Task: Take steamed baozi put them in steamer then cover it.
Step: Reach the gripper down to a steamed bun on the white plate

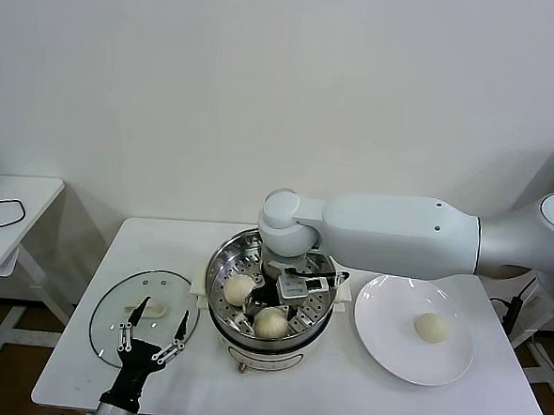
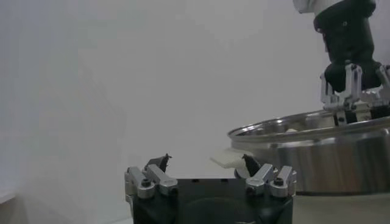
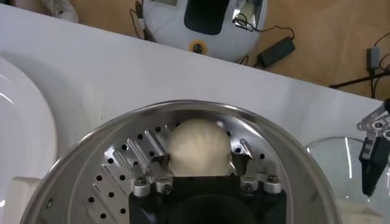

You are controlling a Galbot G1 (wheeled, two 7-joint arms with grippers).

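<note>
Loading is underway: right gripper (image 1: pixel 273 297) hangs wide over a baozi (image 3: pixel 198 146) in the steamer (image 1: pixel 218 281); next, the plate's bun (image 1: pixel 430 327). Left gripper (image 1: pixel 152 335) waits, spread, above the cover (image 1: pixel 111 310).

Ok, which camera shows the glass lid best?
The head view: the whole glass lid lies flat on the table, left of the steamer. The right wrist view catches only an edge of it; the left wrist view shows none.

You have bright, even light from above; shadows under the round white plate (image 1: pixel 410 340) are soft. Glare streaks the shiny stainless-steel steamer pot (image 2: pixel 317 146). Your left wrist view is hazy and washed out.
</note>
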